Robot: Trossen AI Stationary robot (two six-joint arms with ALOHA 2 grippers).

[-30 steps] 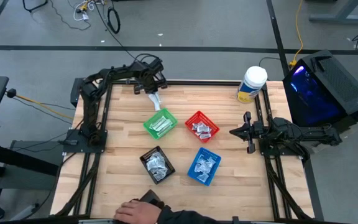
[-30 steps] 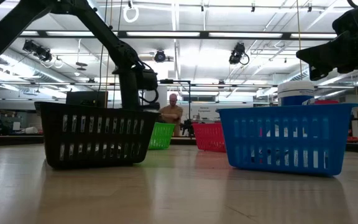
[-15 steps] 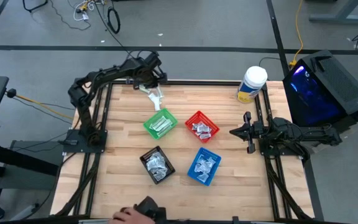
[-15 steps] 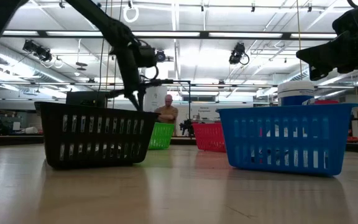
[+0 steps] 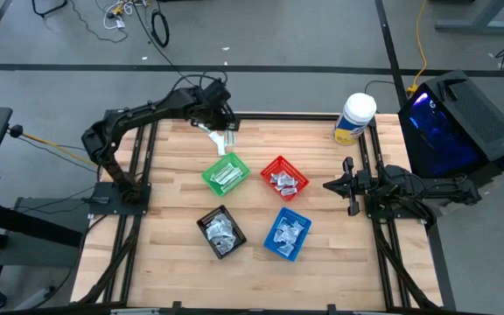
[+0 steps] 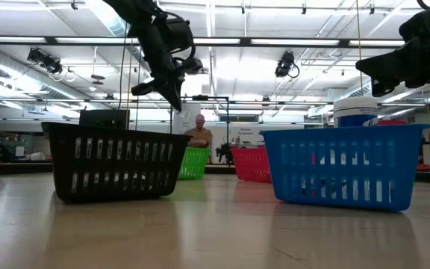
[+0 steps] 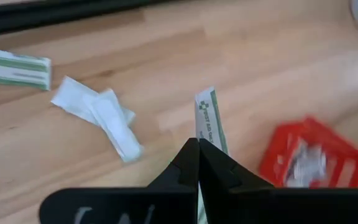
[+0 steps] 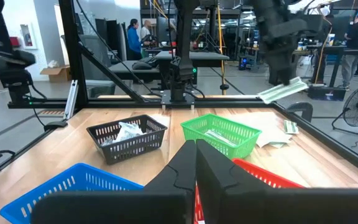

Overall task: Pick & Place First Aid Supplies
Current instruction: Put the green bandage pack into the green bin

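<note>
Your left gripper (image 5: 222, 131) is closed on one long white-and-green strip (image 7: 210, 118), and it holds this strip in the air above the far edge of the table (image 5: 173, 262), a little beyond the green basket (image 5: 226, 173). In the right wrist view you see the same strip hanging from the fingers, above and behind the green basket, apart from the wood.

Most of the sorting looks already done. The green basket holds long strips, the red basket (image 5: 283, 178) and the black basket (image 5: 221, 232) hold small crumpled packets, and the blue basket (image 5: 286, 234) holds pale sachets. I cannot tell the exact kind in each one.

What is left, as far as you can see, lies near the far edge under the left arm: a few loose white packets (image 7: 101, 115) and one more green-and-white strip (image 7: 14, 68) on the bare wood. They are close together, and whether any of them overlap I cannot say with certainty.

Your right gripper (image 5: 348, 185) waits at the right side of the table, near the white tub (image 5: 354, 118), with the fingers pressed together and nothing between them.

I judge that the strip in hand belongs in the green basket, because the same long shapes lie there. After this one, only those few pieces at the far edge remain, so the task seems near its end.
</note>
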